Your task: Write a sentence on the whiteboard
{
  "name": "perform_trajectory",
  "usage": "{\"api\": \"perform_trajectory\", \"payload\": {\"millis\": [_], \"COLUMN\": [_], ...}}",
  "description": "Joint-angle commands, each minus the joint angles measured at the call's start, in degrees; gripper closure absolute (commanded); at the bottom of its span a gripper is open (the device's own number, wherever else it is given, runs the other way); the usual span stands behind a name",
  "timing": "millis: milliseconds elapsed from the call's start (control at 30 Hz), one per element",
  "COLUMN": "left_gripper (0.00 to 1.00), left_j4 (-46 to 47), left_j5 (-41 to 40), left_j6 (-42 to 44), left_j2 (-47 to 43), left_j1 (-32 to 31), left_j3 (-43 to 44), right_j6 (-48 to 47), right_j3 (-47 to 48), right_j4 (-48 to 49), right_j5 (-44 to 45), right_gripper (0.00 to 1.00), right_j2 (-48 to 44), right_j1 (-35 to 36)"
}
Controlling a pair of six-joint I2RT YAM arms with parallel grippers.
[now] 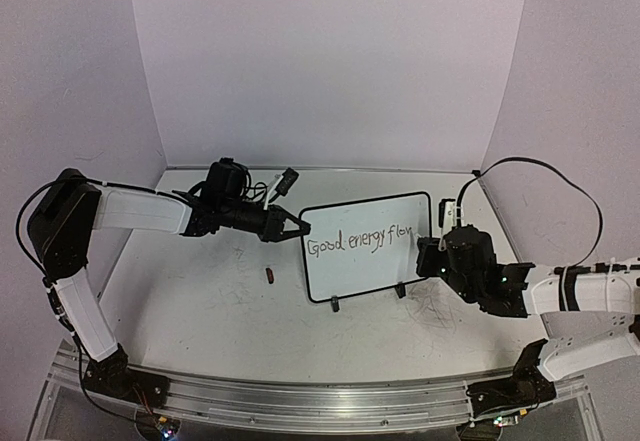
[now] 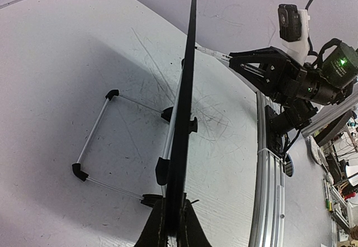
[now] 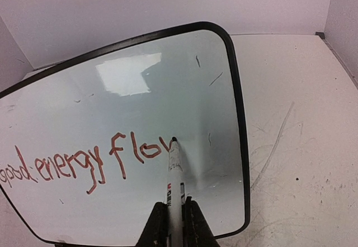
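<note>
**Pen tip on the last word – bare board lies to its right**

Our right gripper [image 3: 175, 212] is clamped narrow on a marker [image 3: 175, 171]. The marker's barrel runs straight ahead from between the fingers, and its tip touches the whiteboard [image 3: 168, 73]. The sentence [image 3: 84, 160] stretches away to the left of that tip, its long axis crossing the wrist view and rising a little toward the tip. As it stands it reads "good energy flo" plus the first strokes of a "w".

We judge that what is left to write is the rest of that letter, and it belongs to the right of the tip. A strip of bare board lies there between the tip and the black rim, so the coming strokes turn on drifting right along the line without running onto the rim.

Our left gripper [image 2: 170, 222] is closed on the board's opposite edge. From its wrist the board shows edge-on, running straight ahead from between the fingers, upright on its stand feet. The right arm is clearly the nearer one to the unfinished word – the left one only steadies the board.
</note>
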Motion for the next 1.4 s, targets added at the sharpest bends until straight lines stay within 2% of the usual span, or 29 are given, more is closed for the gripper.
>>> {"api": "perform_trajectory", "payload": {"millis": [0, 400, 900, 1367], "left_gripper": [1.00, 1.00, 1.00, 1.00], "left_j4": [-2.6, -2.7, -2.7, -2.7], "left_j5": [-2.9, -3.0, -3.0, -2.8], "left_j6": [2.1, 2.0, 2.1, 2.0], "left_j2": [-1.2, -1.3, -1.4, -0.8], "left_j1": [-0.6, -0.6, -0.6, -0.7], "left_j3": [-0.5, -0.6, -0.6, -0.4], "right_j6": [2.4, 3.3, -0.1, 1.1], "right_j3": [-1.3, -2.0, 2.3, 0.2], "right_j4": [-0.2, -1.0, 1.0, -2.0], "right_j5": [-0.6, -0.2, 2.7, -0.8], "right_gripper": [1.00, 1.00, 1.00, 1.00], "right_j2": [-0.4, -0.7, 1.6, -2.6], "right_j1": [-0.3, -0.3, -1.0, -1.4]}}
